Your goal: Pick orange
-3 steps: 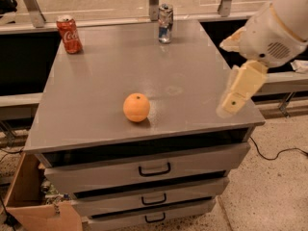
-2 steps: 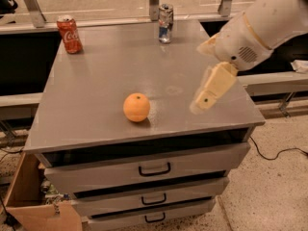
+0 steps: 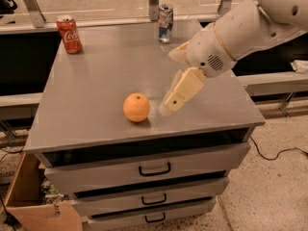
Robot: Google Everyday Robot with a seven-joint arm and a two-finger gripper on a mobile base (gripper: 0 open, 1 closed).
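The orange [image 3: 136, 107] is a round orange fruit with a small dark stem dimple, sitting near the front edge of the grey cabinet top [image 3: 96, 81]. My gripper [image 3: 169, 107] hangs from the white arm coming in from the upper right. Its cream-coloured tip is just right of the orange, a small gap apart, well above the surface. It holds nothing.
A red soda can [image 3: 69, 34] stands at the back left corner and a silver-blue can [image 3: 165, 23] at the back middle. The cabinet has three drawers [image 3: 154, 169] below. A cardboard box [image 3: 29, 201] sits on the floor at the left.
The arm has swung left across the cabinet top, bringing the gripper from the right edge to just beside the orange. The orange and cans have not moved.
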